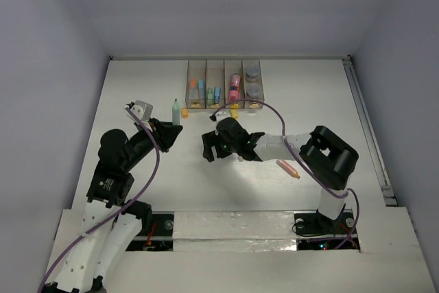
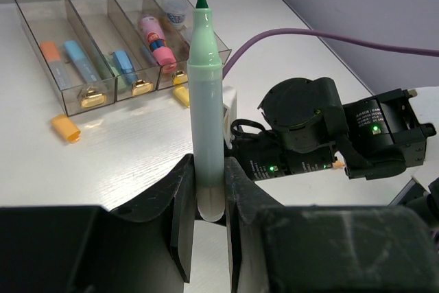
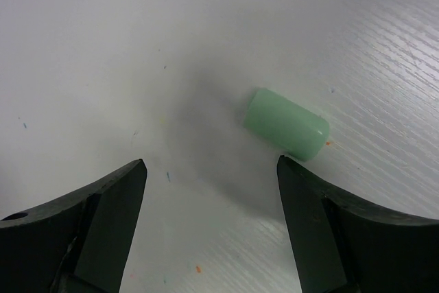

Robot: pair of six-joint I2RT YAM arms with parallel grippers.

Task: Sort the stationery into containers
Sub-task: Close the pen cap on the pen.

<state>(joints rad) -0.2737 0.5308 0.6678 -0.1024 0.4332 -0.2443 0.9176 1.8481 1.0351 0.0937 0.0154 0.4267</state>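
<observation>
**Kid:** How many green things?
**Friend:** One green marker (image 2: 206, 101) stands up, squeezed in the left claw (image 2: 208, 197). Its bottom is visible. One green cap (image 3: 286, 123) lies on the bench (image 3: 103, 46) by the right claw (image 3: 212, 190), spread wide. Four bins (image 1: 224, 65) sit farther back.

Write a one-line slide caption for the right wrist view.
Right gripper, jaws open, poised over the white table, a loose green cap lying near one fingertip.

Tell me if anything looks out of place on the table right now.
Yes. The green marker in the left claw is uncapped; a matching green cap lies loose on the table by the open right claw. An orange cap and an orange marker also lie outside the bins.
</observation>
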